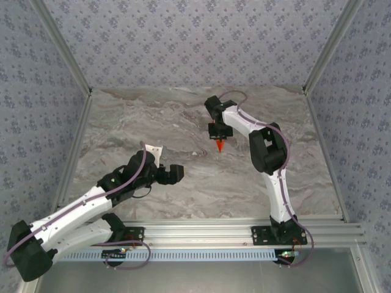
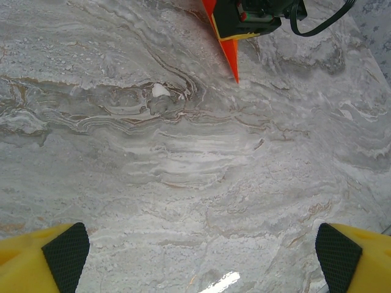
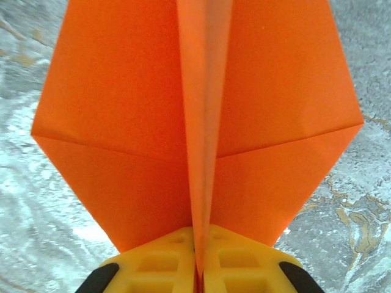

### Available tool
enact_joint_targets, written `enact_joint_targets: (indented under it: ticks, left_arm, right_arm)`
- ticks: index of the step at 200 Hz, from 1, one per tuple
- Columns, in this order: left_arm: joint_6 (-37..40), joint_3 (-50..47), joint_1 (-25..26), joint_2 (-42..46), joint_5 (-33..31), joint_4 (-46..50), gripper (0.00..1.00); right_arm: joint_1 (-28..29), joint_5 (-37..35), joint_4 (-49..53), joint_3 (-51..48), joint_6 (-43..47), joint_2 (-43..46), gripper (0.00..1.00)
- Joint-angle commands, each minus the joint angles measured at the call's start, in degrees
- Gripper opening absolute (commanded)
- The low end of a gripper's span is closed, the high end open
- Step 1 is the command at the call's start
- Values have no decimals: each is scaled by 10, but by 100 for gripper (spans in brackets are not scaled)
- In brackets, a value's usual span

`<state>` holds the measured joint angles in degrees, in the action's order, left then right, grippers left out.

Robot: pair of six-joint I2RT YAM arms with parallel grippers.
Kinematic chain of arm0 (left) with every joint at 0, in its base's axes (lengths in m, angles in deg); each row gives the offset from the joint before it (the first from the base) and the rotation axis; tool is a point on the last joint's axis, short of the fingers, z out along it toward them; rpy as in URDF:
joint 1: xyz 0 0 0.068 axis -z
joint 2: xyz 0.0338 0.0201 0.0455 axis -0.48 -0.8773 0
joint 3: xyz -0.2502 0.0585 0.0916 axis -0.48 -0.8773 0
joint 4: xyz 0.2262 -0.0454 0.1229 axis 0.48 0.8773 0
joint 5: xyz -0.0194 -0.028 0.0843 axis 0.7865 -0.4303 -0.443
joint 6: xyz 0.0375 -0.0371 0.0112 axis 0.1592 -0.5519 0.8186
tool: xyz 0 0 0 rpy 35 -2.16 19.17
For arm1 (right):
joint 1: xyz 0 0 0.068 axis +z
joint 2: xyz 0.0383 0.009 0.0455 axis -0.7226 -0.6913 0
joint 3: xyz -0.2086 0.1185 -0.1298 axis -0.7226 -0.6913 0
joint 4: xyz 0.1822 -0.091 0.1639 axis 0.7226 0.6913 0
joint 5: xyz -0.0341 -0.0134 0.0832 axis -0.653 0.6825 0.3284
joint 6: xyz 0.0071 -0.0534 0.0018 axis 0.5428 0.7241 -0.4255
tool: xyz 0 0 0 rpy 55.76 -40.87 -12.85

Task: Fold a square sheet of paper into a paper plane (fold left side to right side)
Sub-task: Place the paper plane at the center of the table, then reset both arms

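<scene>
The square sheet of paper is folded into a bright orange paper plane (image 3: 122,122), a pointed dart with a raised centre crease and two flat wings. My right gripper (image 3: 198,271) is shut on that centre crease, its yellow fingers pressed together around it. In the top view the paper plane (image 1: 220,145) lies with its point toward the near edge under my right gripper (image 1: 219,133), on the middle of the grey marbled table (image 1: 153,116). My left gripper (image 1: 178,173) is open to the left of it and nearer, holding nothing. From the left wrist, its black pads (image 2: 66,253) stand wide apart over bare table, with the plane's tip (image 2: 229,55) far ahead.
Patterned walls with metal corner posts (image 1: 73,140) close in the table on three sides. An aluminium rail (image 1: 201,231) carrying both arm bases runs along the near edge. A small white fleck (image 2: 160,90) lies on the tabletop ahead of the left gripper.
</scene>
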<state>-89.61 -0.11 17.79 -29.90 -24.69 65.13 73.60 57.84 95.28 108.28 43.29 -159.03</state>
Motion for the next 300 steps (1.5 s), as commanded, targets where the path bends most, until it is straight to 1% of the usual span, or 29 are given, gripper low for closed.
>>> enact_joint_targets:
  ticks: [1, 30, 52, 80, 112, 132, 149, 174, 193, 204, 212, 227, 248, 261, 265, 280, 291, 300]
  left_arm:
    - [7, 5, -2, 8, 5, 12, 98]
    - [5, 8, -2, 8, 1, 17, 98]
    - [-1, 5, -2, 10, -16, 20, 98]
    - [-4, 3, -7, 14, -30, 26, 98]
    - [-5, 4, -30, 26, -28, 29, 98]
    - [-8, 2, -63, 34, -26, 32, 98]
    - [-10, -1, -102, 37, -10, 30, 98]
    - [-19, -6, -186, 38, 25, 24, 98]
    - [-20, -3, -249, 38, 29, 28, 98]
    - [-16, 2, -279, 37, 8, 38, 98]
    - [-6, 8, -295, 37, -20, 48, 98]
    - [4, 28, -311, 38, -121, 81, 98]
    - [42, 36, -312, 45, -241, 71, 98]
    - [81, 16, -312, 53, -289, 27, 98]
    - [97, 8, -312, 55, -299, 11, 98]
    - [170, -25, -312, 63, -318, -52, 98]
    - [212, -46, -313, 61, -328, -90, 98]
    - [237, -61, -317, 56, -338, -112, 98]
  right_arm:
    - [0, -10, 24, 16, 13, -20, 10]
    - [1, -5, 19, 11, 13, -22, 12]
    - [4, -3, 22, 12, 18, -21, 14]
    - [9, -24, 34, 13, 26, -11, 23]
    - [17, -41, 46, 9, 32, 17, 30]
    - [22, -57, 57, 2, 36, 46, 36]
    - [29, -67, 72, -7, 37, 78, 41]
    - [37, -84, 88, -37, 39, 145, 48]
    - [38, -101, 69, -92, 42, 229, 51]
    - [36, -114, 44, -136, 49, 288, 56]
    - [33, -123, 26, -171, 56, 331, 59]
    - [27, -154, -29, -249, 76, 418, 66]
    - [6, -215, -131, -385, 97, 536, 84]
    - [-23, -232, -201, -467, 100, 605, 94]
    - [-33, -235, -222, -492, 101, 621, 99]
    - [-87, -223, -298, -575, 102, 689, 100]
    - [-128, -189, -365, -640, 119, 727, 100]
    - [-158, -171, -439, -697, 136, 748, 100]
